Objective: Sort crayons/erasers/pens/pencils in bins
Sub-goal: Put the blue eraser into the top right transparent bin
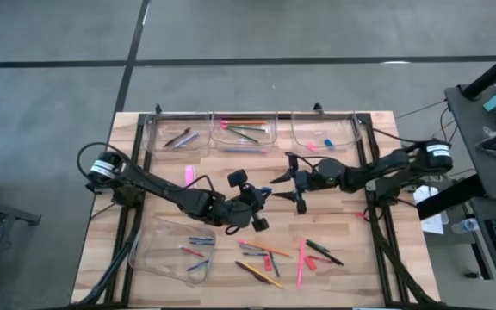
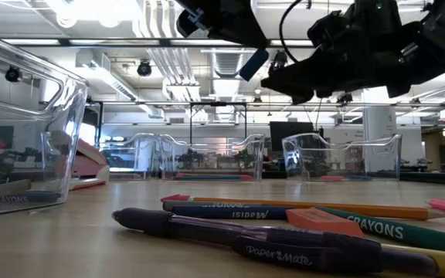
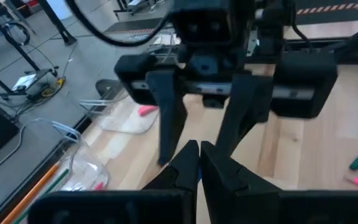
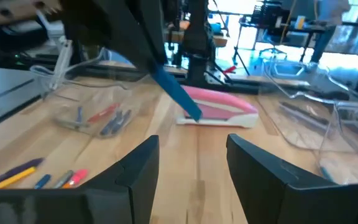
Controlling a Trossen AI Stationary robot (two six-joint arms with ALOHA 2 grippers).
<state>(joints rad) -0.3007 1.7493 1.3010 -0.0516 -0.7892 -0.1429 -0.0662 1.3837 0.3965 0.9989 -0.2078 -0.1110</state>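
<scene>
My left gripper [image 1: 268, 198] hovers over the table's middle, shut on a short blue crayon [image 4: 176, 93]. The crayon slants down below the gripper and also shows in the low view [image 2: 253, 63]. My right gripper [image 1: 276, 188] faces the left gripper from the right, level and open, with its fingers [image 4: 135, 168] just short of the crayon and touching nothing. Three clear bins [image 1: 244, 133] stand along the far edge and one [image 1: 175, 250] at the near left. Loose pencils [image 1: 261, 251], a dark pen [image 1: 325, 252] and a red eraser [image 1: 310, 263] lie on the near part of the table. My left gripper pinches the blue crayon's upper end [image 4: 160, 74] between its shut fingers. The crayon sticks out past the fingertips and slants downward toward the right gripper, clear of the table. In the left wrist view the fingers themselves hide the place of contact.
A pink and white stapler-like thing [image 1: 189, 175] lies on the table left of the middle. The far bins hold dark pens [image 1: 179, 136], pencils [image 1: 246, 131] and small erasers [image 1: 321, 142]; the near-left bin holds crayons [image 1: 198, 245]. Black rails run along both sides of the table.
</scene>
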